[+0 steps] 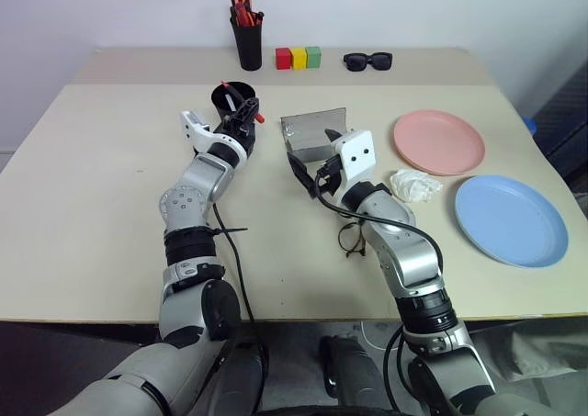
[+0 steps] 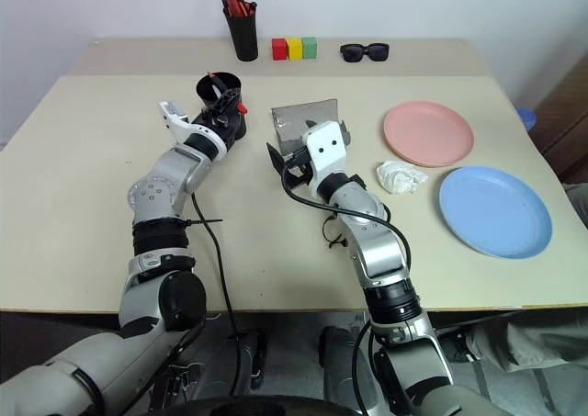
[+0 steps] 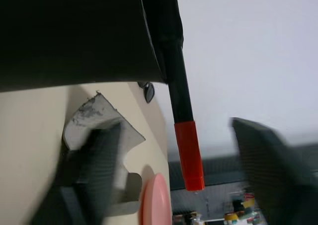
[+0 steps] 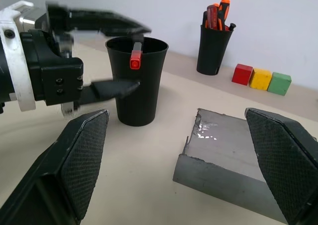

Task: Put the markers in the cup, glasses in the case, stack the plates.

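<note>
A black cup [image 1: 233, 102] stands on the table left of centre. A black marker with a red cap [image 4: 135, 59] leans out over its rim. My left gripper [image 1: 246, 113] is open at the cup's rim, one finger on each side of the marker and neither touching it. To the right lies the open grey glasses case [image 1: 313, 131]. My right gripper [image 1: 314, 157] hangs open just in front of the case, with nothing in it. Thin-framed glasses [image 1: 352, 239] lie on the table, partly under my right forearm. At the right sit a pink plate [image 1: 438, 141] and a blue plate [image 1: 511, 219], apart from each other.
A crumpled white tissue [image 1: 415, 185] lies between the case and the plates. At the back stand a second black cup of screwdrivers [image 1: 246, 41], red, yellow and green blocks [image 1: 298, 58], and dark sunglasses [image 1: 367, 61].
</note>
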